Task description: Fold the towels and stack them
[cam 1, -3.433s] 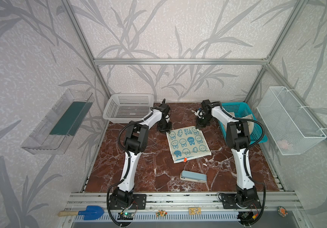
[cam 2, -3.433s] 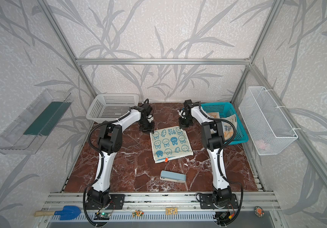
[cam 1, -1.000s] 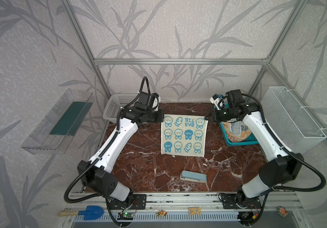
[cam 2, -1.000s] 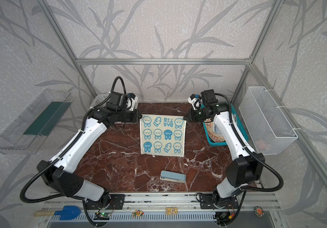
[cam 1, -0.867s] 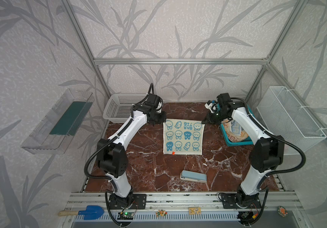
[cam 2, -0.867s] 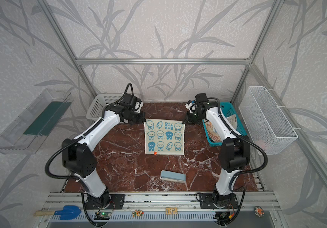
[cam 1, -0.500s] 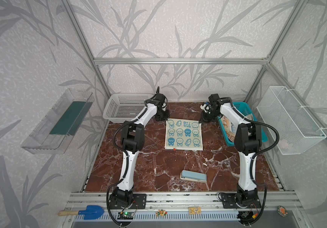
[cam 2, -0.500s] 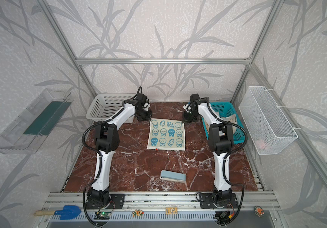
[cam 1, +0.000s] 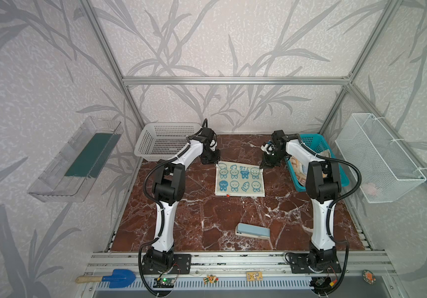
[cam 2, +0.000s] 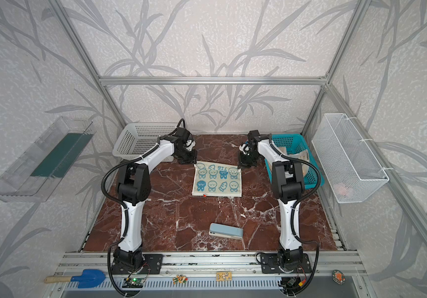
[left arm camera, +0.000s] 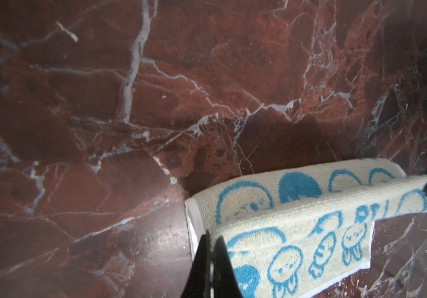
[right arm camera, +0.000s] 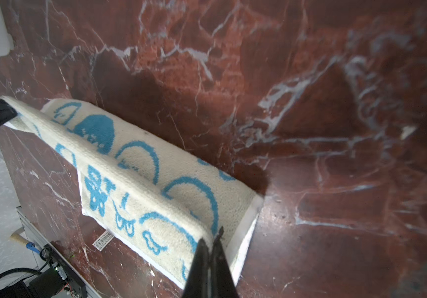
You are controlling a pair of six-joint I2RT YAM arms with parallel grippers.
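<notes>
One towel takes centre stage: the cream towel (cam 1: pixel 239 178) with blue animal faces, lying toward the back middle of the red marble tabletop (cam 1: pixel 207 219). Its near part is flat on the stone. Its far edge is raised off the surface and doubled toward the front, so both wrist views show a soft rolled fold with the held hem hanging above the lower layer. The left claw (cam 1: pixel 216 161) is clamped on the far left corner, fingers pressed together with cloth between them. The right claw (cam 1: pixel 260 166) is pinched tight on the far right corner the same way, and the hem is stretched between the two. A small red tab (cam 1: pixel 227 195) pokes out at the towel's near edge.

Out to the right, just beside the right arm, a teal basket (cam 1: pixel 313 140) holds more cloth (cam 1: pixel 297 169) with orange print — crumpled, details hard to read. Back left sits a white basket (cam 1: pixel 166 142), close behind the left arm. Nearer the front, well apart from the towel, a pale blue block (cam 1: pixel 252 231) lies flat. On the walls, there's a wire basket (cam 1: pixel 377 160) at right and a clear tray (cam 1: pixel 75 160) at left.
</notes>
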